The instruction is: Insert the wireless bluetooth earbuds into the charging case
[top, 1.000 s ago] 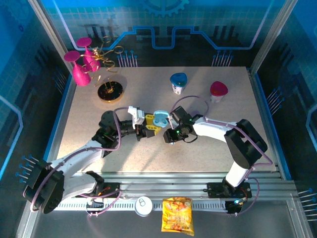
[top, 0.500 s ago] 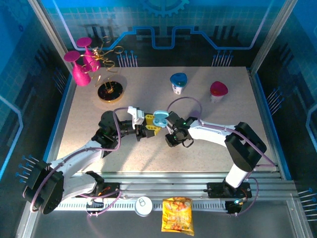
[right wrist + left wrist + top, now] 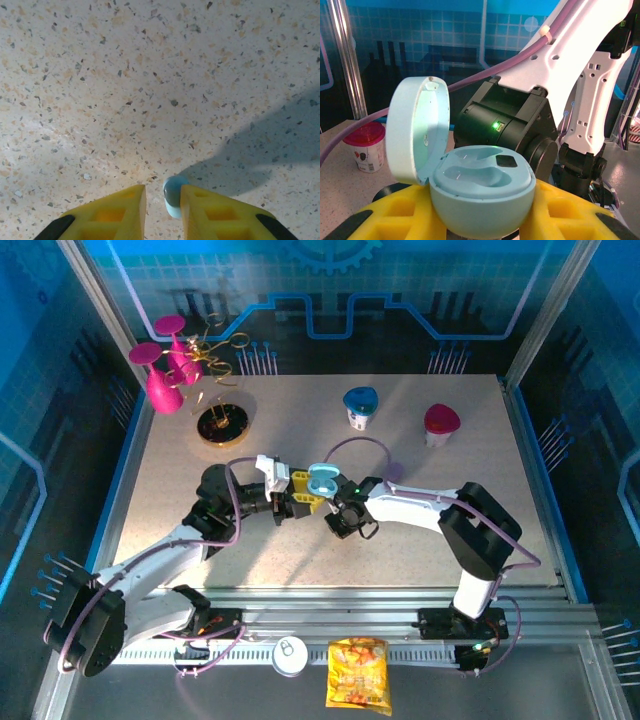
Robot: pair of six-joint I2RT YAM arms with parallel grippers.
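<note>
Counter: speckled, both arms meet near its middle.

Left end effector: clamped tight on the base of the charging case and holding it up off the counter. The wells face up and both look empty. The lid is swung open and stands upright on the hinge side. The wells' long axis runs side to side in the left wrist view, across the yellow fingers.

Right end effector: pointed down at the counter with a narrow gap. The pale blue earbud sits on the counter right between the fingertips. It is against one finger, and a sliver of counter shows on the other side. A firm pinch cannot be confirmed.

Key relation: the bud is already inside the right jaws, so the right arm is the nearer one, and the left is busy with the case. In the top view the case is just beside the right end effector, up and to the left, and raised.

The bud's visible part looks longer along the fingers than across them. Its lower part is hidden, so which way it points cannot be told. It will likely need matching to a well's axis before it goes down.
</note>
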